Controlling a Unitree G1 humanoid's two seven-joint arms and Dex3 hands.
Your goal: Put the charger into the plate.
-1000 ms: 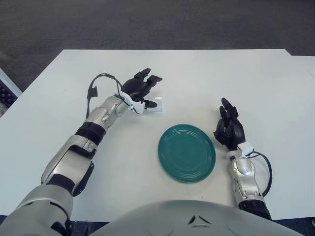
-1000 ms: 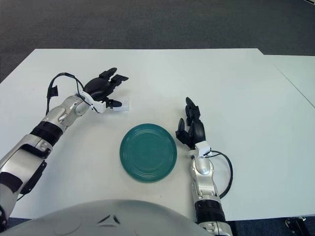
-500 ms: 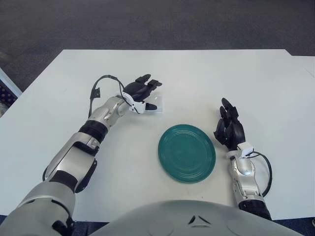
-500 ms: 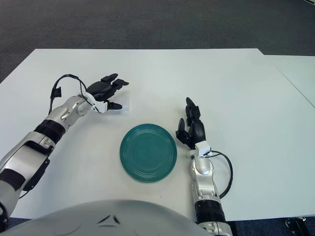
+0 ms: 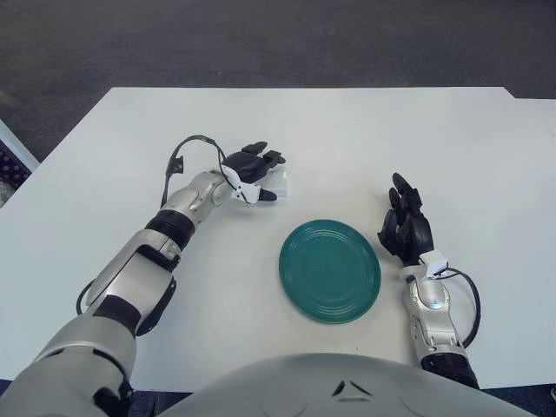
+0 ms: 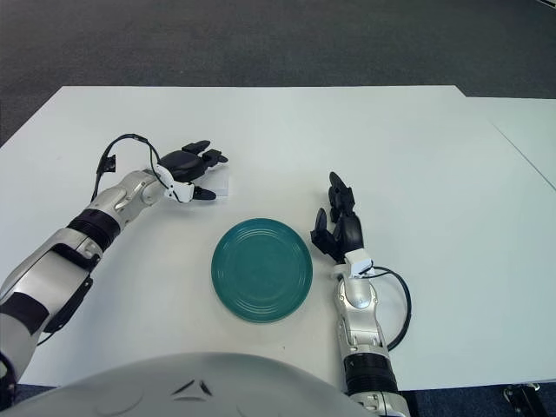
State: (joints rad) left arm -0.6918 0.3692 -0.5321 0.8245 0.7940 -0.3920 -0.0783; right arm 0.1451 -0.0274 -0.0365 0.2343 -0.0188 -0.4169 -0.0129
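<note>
- The left hand [image 5: 252,167] reaches over the white charger [image 5: 280,182], which sits on the white bench [image 5: 347,139] just beyond the plate's far-left edge.
- Its dark fingers [image 5: 263,157] arch over the charger's top, and one lower digit points along the near side; whether they actually clamp it cannot be told.
- The green plate [image 5: 330,270] lies flat near the bench's front, holding nothing; the charger is apart from it.
- The right hand [image 6: 341,226] shows just right of the plate, fingers straight and loosely together, gripping nothing.
- The left eye view shows the charger's right end past the fingers; in the right eye view only a pale sliver [image 6: 222,183] shows.
</note>
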